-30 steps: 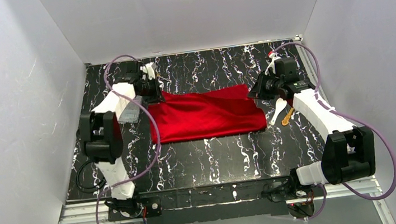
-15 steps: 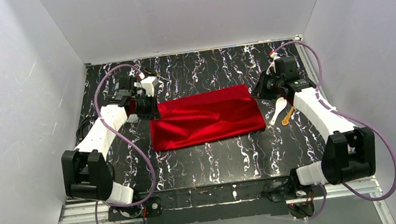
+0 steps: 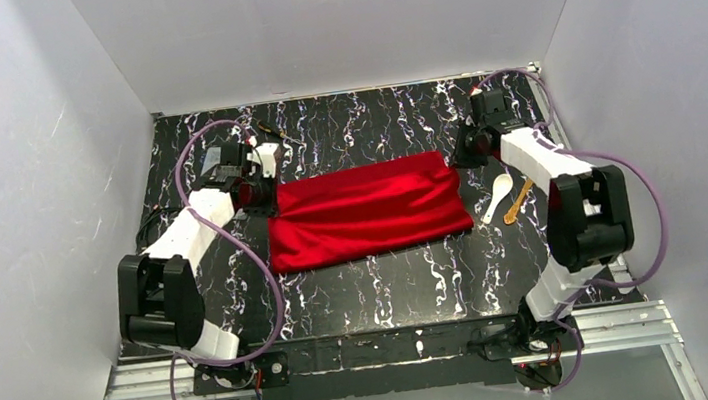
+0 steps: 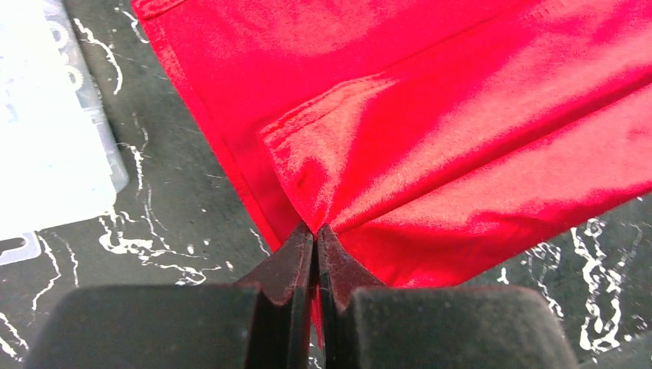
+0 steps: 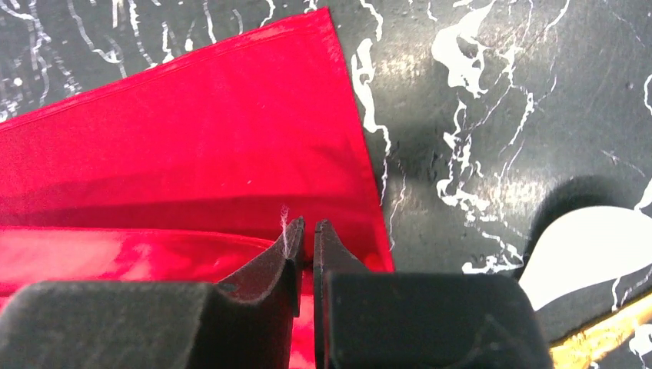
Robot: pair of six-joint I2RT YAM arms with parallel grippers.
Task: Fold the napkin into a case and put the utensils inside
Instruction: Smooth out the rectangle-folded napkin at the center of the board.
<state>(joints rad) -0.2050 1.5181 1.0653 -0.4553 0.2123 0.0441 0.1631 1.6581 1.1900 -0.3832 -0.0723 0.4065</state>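
Observation:
The red napkin lies folded into a wide rectangle in the middle of the table. My left gripper is at its left edge. In the left wrist view the jaws are shut on a pinch of the cloth, which tents up to them. My right gripper is at the napkin's far right corner. Its jaws stand a hair apart with red cloth between them. The white spoon and the yellow-gold utensil lie just right of the napkin; both show in the right wrist view.
A clear plastic box lies just left of the napkin, mostly under my left arm in the top view. A thin black-and-yellow tool lies behind the left gripper. White walls close in the table on three sides.
My left arm has swung out to the left and lowered, still at the napkin's left edge. My right arm's elbow has risen and its gripper has moved back. The napkin has turned slightly.

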